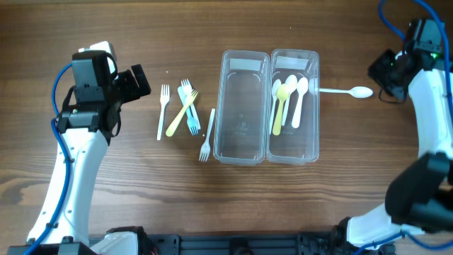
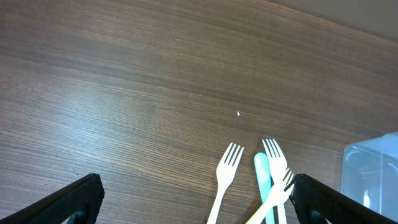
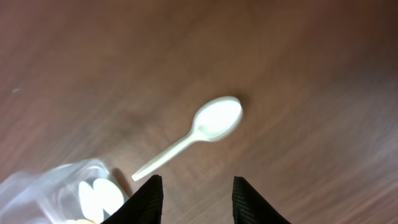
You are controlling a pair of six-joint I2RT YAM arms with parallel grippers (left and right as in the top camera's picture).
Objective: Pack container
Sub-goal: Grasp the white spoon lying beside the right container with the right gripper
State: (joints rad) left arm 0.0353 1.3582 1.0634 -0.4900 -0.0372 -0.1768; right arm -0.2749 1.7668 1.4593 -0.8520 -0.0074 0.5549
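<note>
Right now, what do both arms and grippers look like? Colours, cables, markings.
The left arm and right arm have white links, black joints and blue cables alongside. The left gripper and right gripper are black, with flat black fingers. A green light glows near the right wrist. No readable markings.

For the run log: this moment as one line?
left gripper open, empty | right gripper open near white plastic spoon | clear plastic two-trough container holds spoons

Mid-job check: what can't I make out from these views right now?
Left wrist: forks cut off by bottom edge; only a container corner shows, right edge.
Right wrist: blurred; container mostly cut off bottom left, spoons inside uncountable.
Overhead: blue fork partly covered by yellow fork.
</note>
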